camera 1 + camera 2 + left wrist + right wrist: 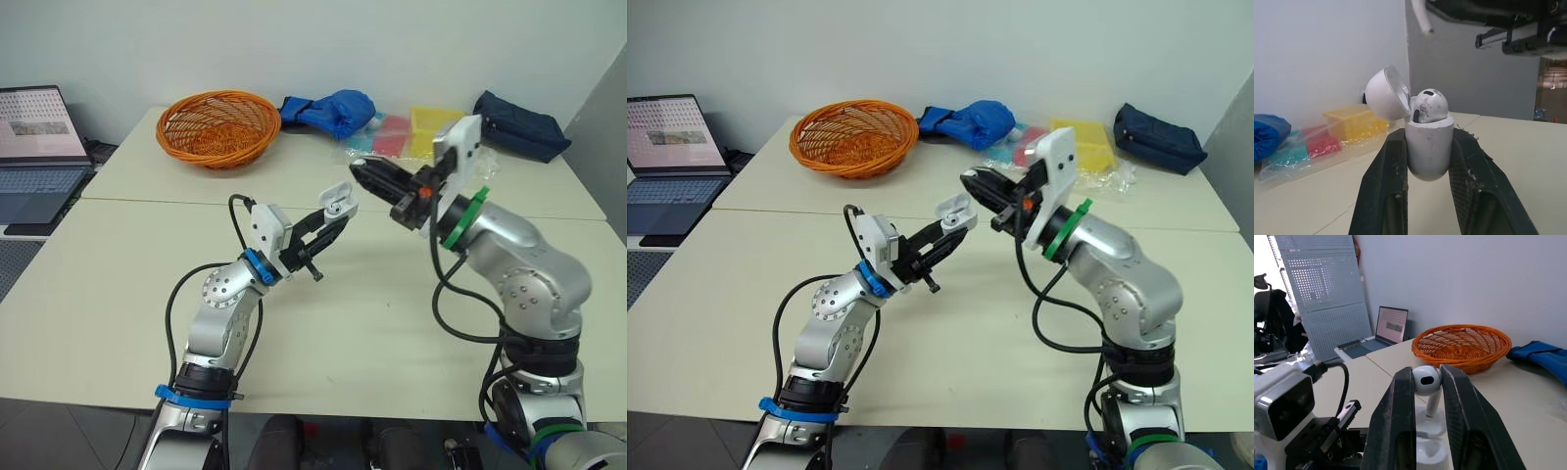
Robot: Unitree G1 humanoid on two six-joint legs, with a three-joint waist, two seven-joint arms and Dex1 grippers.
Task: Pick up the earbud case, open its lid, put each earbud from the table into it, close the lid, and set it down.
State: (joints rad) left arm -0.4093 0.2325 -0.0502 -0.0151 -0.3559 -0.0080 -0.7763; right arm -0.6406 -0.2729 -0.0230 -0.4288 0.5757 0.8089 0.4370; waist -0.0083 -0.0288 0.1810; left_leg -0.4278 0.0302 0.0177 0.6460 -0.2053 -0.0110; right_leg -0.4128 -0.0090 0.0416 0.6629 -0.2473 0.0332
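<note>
The left tool point(331, 219) is gripping the small white glossy plastic earbud case point(1429, 147) by its body, both black fingers point(1382, 191) pressing on its sides, and is holding it raised above the pale beige counter point(392, 333); the case's rounded hinged lid point(1385, 94) is standing open, tipped back; one white earbud point(1430, 105), scuffed with dark marks, is sitting in the case with its head showing above the rim; the right tool point(362, 176) is clamping the second white earbud point(1425, 380) by its head, stem pointing down, and is hovering just above the open case, apart from it; judged from this, the step in hand is the seating of the second earbud, with pick-up, lid opening and the first earbud done; lid closing and set-down are outstanding; the next move is calling for a short descent with the stem lined up over the vacant socket, which I cannot make out clearly, then a release only once the stem is entering; risk: the stem catching the rim or the seated earbud, or the bud dropping to the counter; lying well apart on the far counter: an orange woven wicker basket point(217, 127), a blue cloth bundle point(328, 110), a clear bag of coloured plastic boxes, a dark navy pouch point(519, 125); an open laptop point(37, 147) is sitting at the robot's left
</note>
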